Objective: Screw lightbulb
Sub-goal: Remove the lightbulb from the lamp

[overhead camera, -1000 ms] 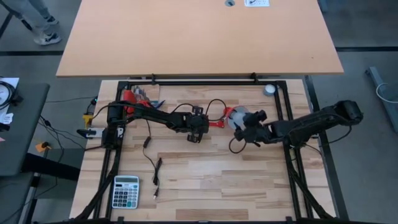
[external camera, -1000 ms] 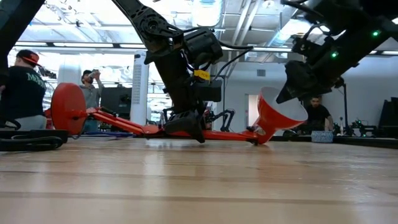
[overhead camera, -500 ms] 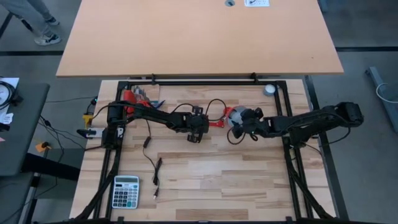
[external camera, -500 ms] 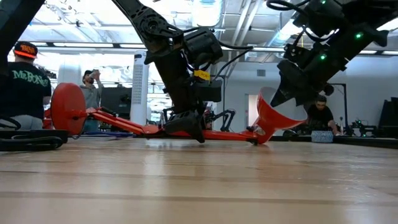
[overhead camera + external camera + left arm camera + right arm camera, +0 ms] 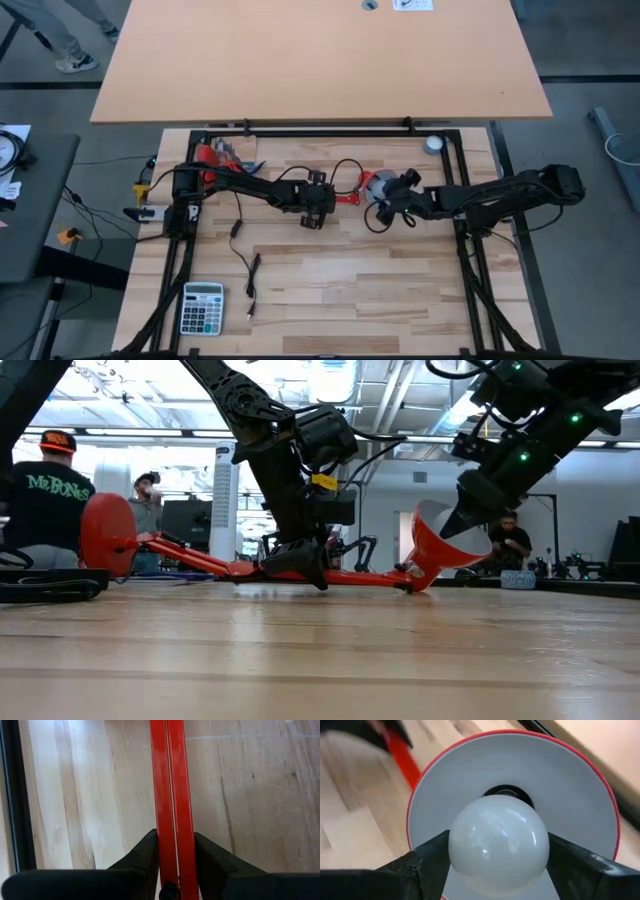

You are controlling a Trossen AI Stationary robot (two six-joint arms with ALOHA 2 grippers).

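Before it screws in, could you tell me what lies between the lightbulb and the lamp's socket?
Nothing: in the right wrist view the lightbulb, held by the right gripper, faces the dark socket inside the lamp shade, with no obstruction visible.

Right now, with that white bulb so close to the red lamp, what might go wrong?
1. The right gripper holds the lightbulb in front of the socket inside the lamp shade. If it goes in off-centre, the thread could jam.
2. The lamp lies on its side, steadied only by the left gripper shut on its red arm. Twisting could roll the shade.
3. Squeezing too hard might crack the bulb.
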